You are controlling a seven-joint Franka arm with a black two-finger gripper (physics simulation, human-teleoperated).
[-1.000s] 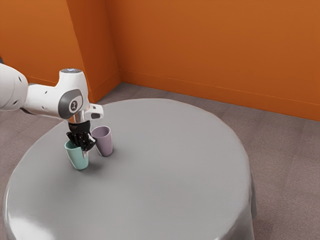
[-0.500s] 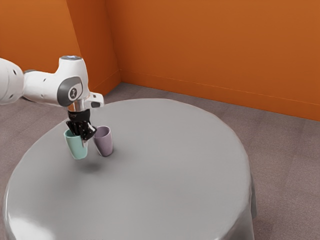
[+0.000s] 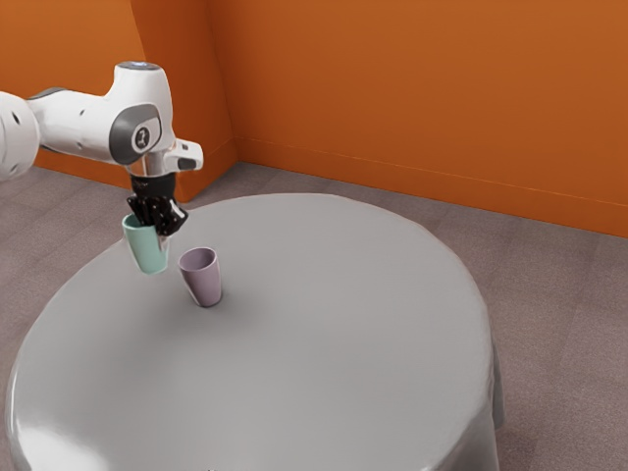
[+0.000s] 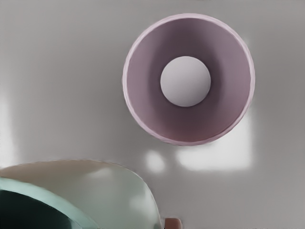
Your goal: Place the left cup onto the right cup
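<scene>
**Green cup held in the air, stacking not yet done**

The green cup (image 3: 145,245) is held by the gripper (image 3: 155,217), whose fingers are closed on the cup's upper rim. The cup is carried clear of the table (image 3: 343,324), hanging slightly tilted below the hand. The purple cup (image 3: 201,277) stands upright and open-mouthed on the table, near the green cup, lower and toward the exterior view's right.

In the wrist view, the purple cup (image 4: 186,81) is seen from straight above with its interior empty. Part of the green cup (image 4: 81,200) is seen blurred under the hand, apart from the purple rim.

The step in hand is judged to be the carry: 1 cup is grasped and raised, while the placing on the 2nd cup is not yet done.

For the next move, a sideways shift is called for so that the green cup's base is centred over the purple mouth. Enough height should be kept for the base to pass over the rim. A straight descent is then needed, and release should be made only once the cup is seated. The tilt should be corrected, or the purple cup may be knocked over.
</scene>
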